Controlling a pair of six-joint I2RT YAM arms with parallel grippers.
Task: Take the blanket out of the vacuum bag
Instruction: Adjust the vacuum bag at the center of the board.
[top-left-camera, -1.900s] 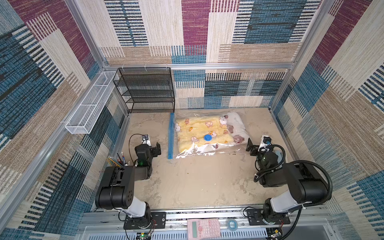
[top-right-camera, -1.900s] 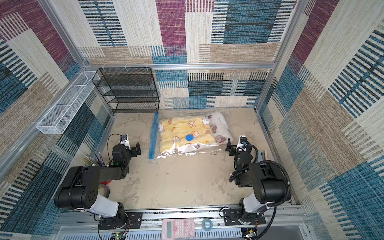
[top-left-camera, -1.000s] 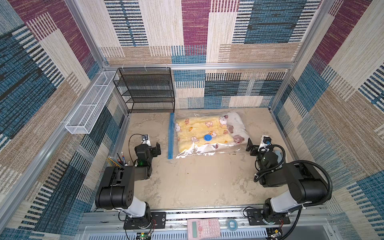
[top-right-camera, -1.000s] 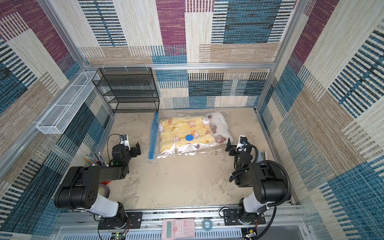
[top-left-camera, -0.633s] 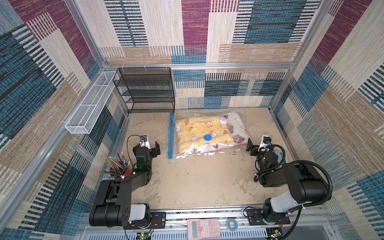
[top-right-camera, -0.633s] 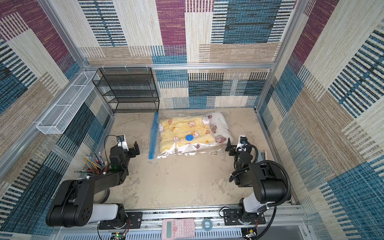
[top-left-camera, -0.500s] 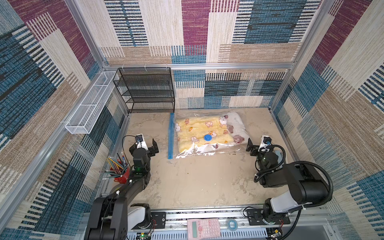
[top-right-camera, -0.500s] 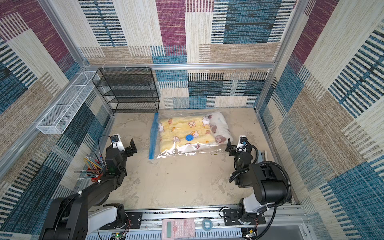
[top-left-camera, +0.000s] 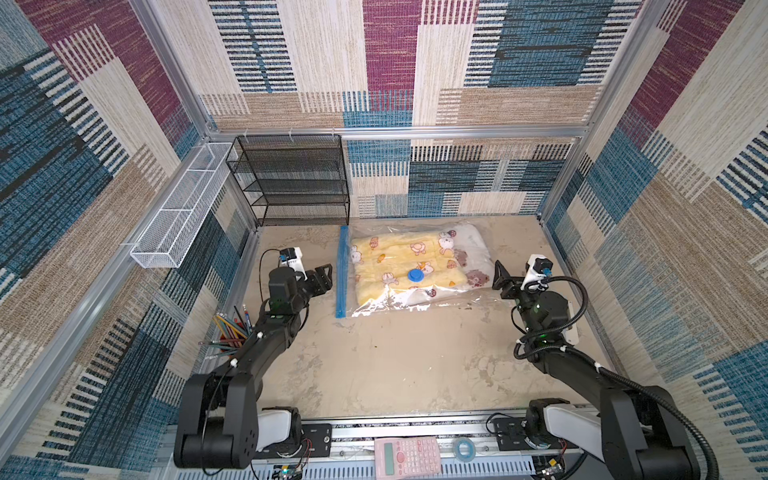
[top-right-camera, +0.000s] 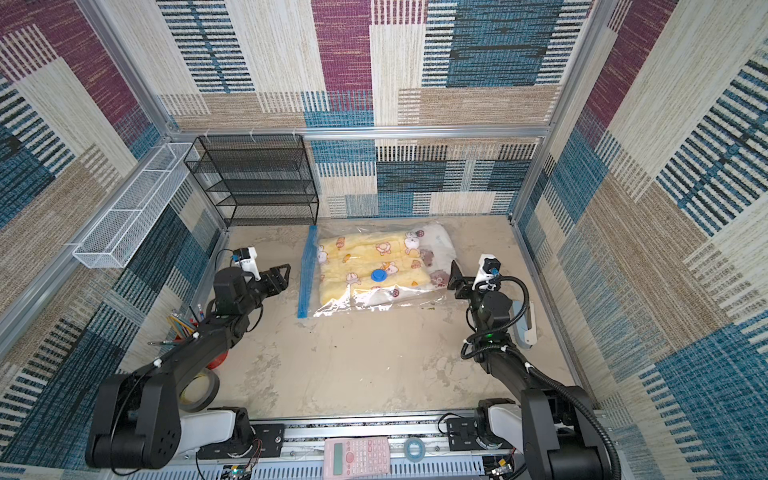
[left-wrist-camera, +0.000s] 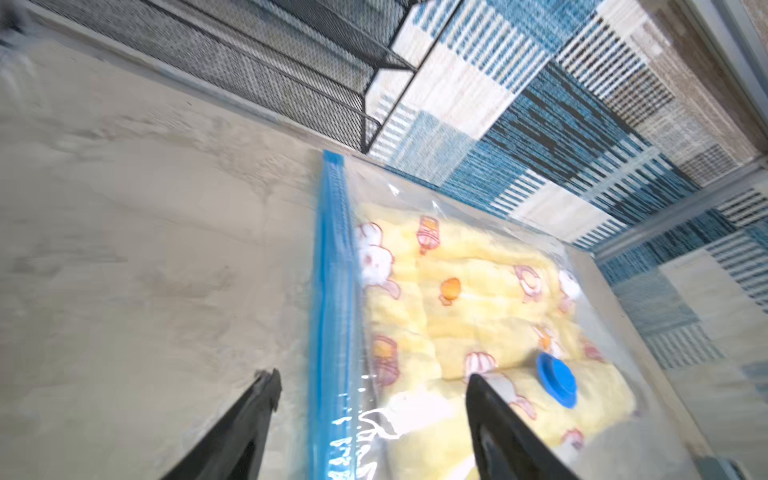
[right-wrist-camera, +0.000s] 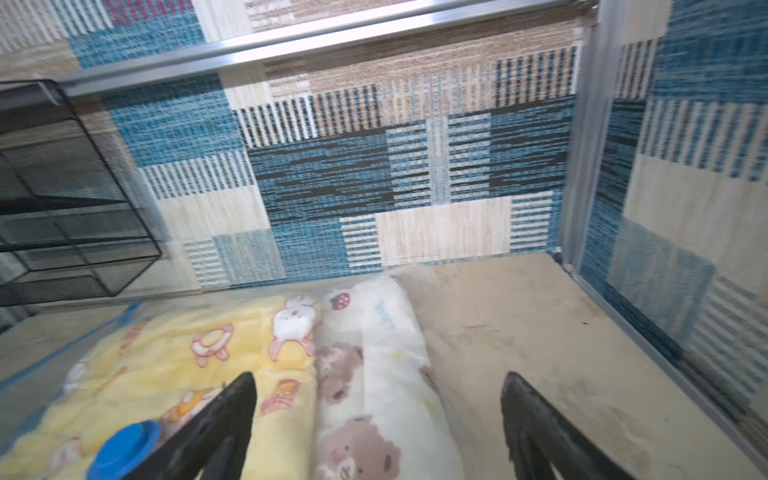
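The vacuum bag (top-left-camera: 399, 304), clear and crinkly, lies flat at the back of the floor in both top views, also (top-right-camera: 365, 302). Its blue zip strip (top-left-camera: 342, 270) runs along the left edge and a round blue valve cap (top-left-camera: 414, 275) sits on top. The blanket (top-left-camera: 399, 257), yellow with cartoon prints and a white part at the right, is inside. My left gripper (top-left-camera: 325, 277) hovers open just left of the zip strip (left-wrist-camera: 332, 291), which shows between its jaws. My right gripper (top-left-camera: 500, 275) stands open at the bag's right end, just right of the white part of the blanket (right-wrist-camera: 374, 353).
A black mesh rack (top-left-camera: 291, 178) stands against the back wall, left of the bag. A white wire basket (top-left-camera: 183, 208) hangs on the left wall. A cup of pencils (top-left-camera: 230, 328) and a tape roll (top-right-camera: 199, 388) sit by the left arm. A pink calculator (top-left-camera: 405, 455) lies on the front rail.
My left arm has stretched forward from its folded rest, bringing its gripper up to the zip edge. My right arm has also unfolded and its gripper now points at the bag's right end.
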